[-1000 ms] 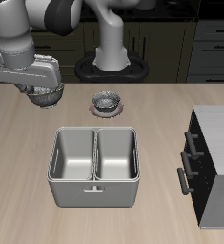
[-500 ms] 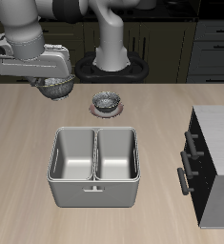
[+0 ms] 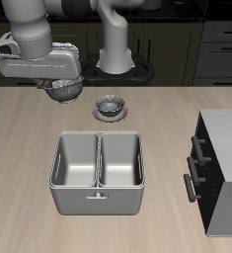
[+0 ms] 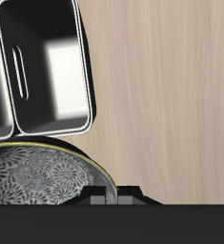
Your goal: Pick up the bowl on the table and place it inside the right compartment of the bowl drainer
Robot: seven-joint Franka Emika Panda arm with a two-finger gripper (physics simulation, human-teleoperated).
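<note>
Below and ahead of the claw (image 3: 66, 91): bowl drainer (image 3: 98, 174), grey brushed metal, two deep wells, resting on the surface (image 3: 29, 158). Pinched in the claw, held aloft: the bowl (image 4: 42, 176), glossy grey-white with dark mottling, round and shallow.

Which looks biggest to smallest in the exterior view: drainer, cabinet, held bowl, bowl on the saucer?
1. bowl drainer
2. cabinet, though cut off by the frame, so unsure against the drainer
3. and 4. held bowl, then bowl on the saucer; the held one is partly hidden.
</note>
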